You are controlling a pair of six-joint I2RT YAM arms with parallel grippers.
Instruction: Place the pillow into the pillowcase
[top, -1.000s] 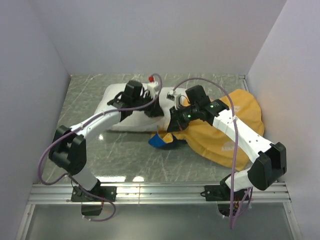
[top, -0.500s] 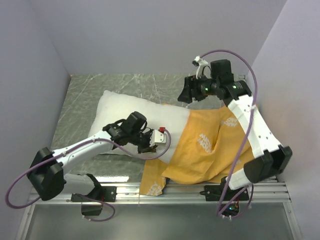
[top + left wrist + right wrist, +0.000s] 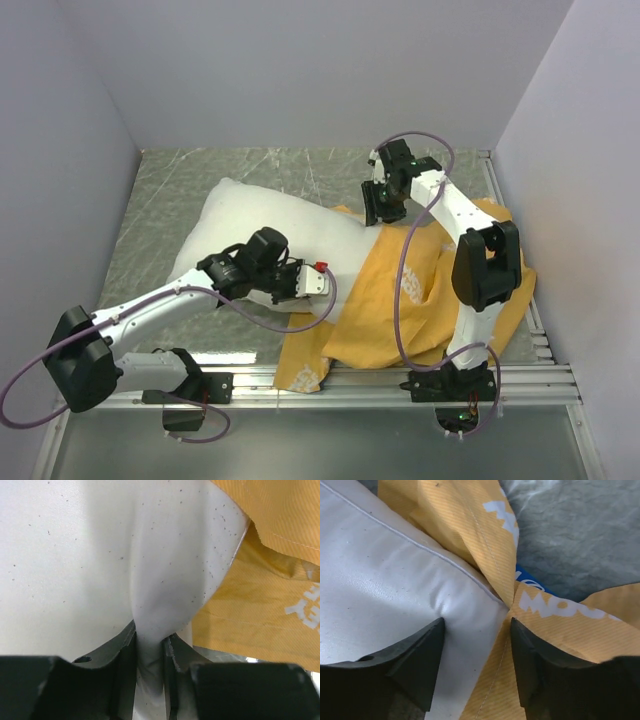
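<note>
Fingers [image 3: 122, 652] of left gripper [image 3: 149, 650] pinch a fold of pillow [image 3: 75, 555], likely to feed it into pillowcase [image 3: 260, 605], centre-right on table [image 3: 170, 190]. Right gripper [image 3: 476, 630] gapes over the case's opening, probably to catch its edge.

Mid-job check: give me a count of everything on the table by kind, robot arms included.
pillow, white: 1
pillowcase, orange-yellow side up: 1
Robot arms: 2, the left arm and the right arm
Total: 4
</note>
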